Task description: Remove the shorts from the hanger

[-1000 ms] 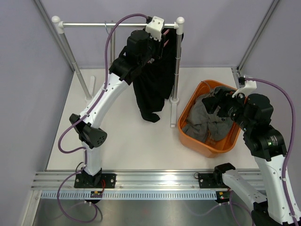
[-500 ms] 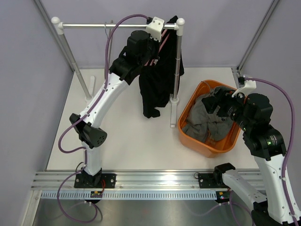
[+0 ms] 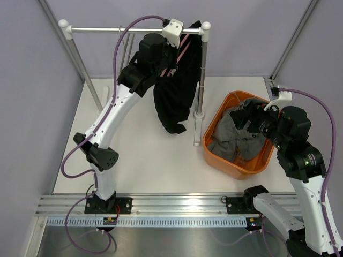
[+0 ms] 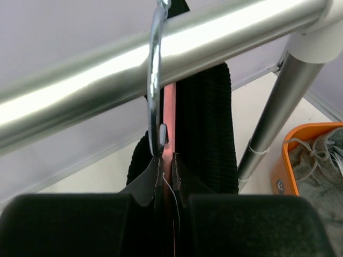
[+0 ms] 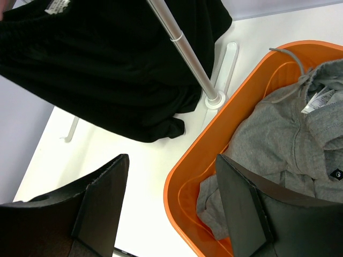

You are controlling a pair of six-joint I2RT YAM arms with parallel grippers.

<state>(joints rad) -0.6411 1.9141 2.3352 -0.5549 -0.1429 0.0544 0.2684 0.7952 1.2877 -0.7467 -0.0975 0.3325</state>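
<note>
Here, orange basket (image 3: 231, 168) holding grey garment (image 3: 236, 136), left claw (image 4: 167, 202) clamping hanger (image 4: 169, 115), right claw (image 5: 171, 166) released.

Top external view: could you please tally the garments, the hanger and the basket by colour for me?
Black: 1, the shorts
Grey: 1, the garment lying in the basket
Orange: 1, the basket
Pink: 1, the hanger
Total: 4
</note>
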